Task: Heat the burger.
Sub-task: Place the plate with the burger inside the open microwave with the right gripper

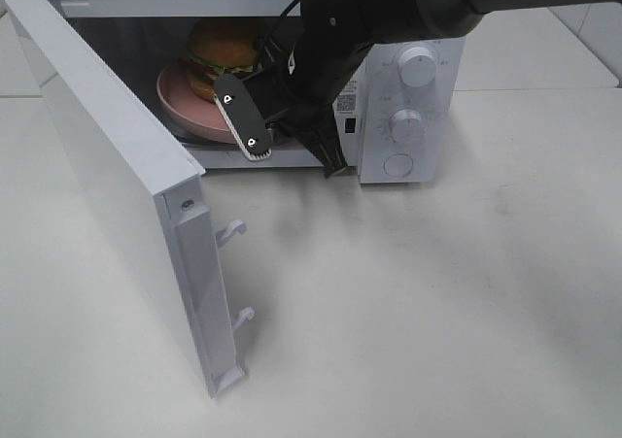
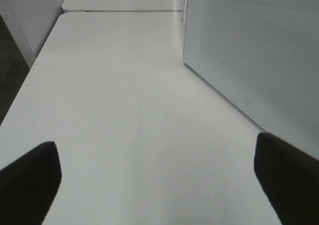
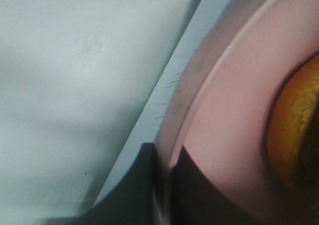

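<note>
The burger (image 1: 225,48) sits on a round pink plate (image 1: 185,108) inside the open microwave (image 1: 408,79). My right gripper (image 1: 282,122) reaches into the opening from the upper right. In the right wrist view it (image 3: 167,170) is shut on the plate's rim (image 3: 199,85), with the burger's (image 3: 294,130) orange-brown edge close beyond. My left gripper (image 2: 159,185) is open over bare table, its dark fingers (image 2: 30,175) far apart with nothing between them. It does not show in the exterior view.
The microwave door (image 1: 107,166) swings wide open to the left, with latch hooks (image 1: 233,229) on its edge. Its perforated face (image 2: 249,50) stands close beside my left gripper. White table (image 1: 437,312) lies in front of the microwave.
</note>
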Motion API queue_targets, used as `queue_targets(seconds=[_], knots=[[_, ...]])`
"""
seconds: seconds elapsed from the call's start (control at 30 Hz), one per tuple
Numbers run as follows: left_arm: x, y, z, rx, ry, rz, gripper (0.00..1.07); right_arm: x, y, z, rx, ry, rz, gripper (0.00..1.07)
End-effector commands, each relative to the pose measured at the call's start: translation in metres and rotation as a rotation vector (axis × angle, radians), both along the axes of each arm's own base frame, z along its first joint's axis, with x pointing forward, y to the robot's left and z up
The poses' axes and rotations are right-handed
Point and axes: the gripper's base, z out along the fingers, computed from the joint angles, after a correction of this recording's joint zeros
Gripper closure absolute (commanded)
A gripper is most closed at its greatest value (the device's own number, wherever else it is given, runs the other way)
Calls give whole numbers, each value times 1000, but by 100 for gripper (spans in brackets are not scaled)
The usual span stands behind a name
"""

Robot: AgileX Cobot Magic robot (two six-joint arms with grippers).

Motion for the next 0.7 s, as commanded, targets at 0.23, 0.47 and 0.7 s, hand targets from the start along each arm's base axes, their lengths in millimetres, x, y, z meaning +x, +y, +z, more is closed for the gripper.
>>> queue_targets(seconds=[0.23, 0.47, 0.7], knots=[[-3, 0, 0, -4, -28, -4, 9, 18, 12, 9, 66, -98, -13, 107], [-3, 0, 0, -4, -28, -4, 9, 24, 16, 1, 74, -115, 0, 107], [-3, 0, 0, -4, -28, -4, 9, 27, 20, -6, 93, -146, 22, 104]])
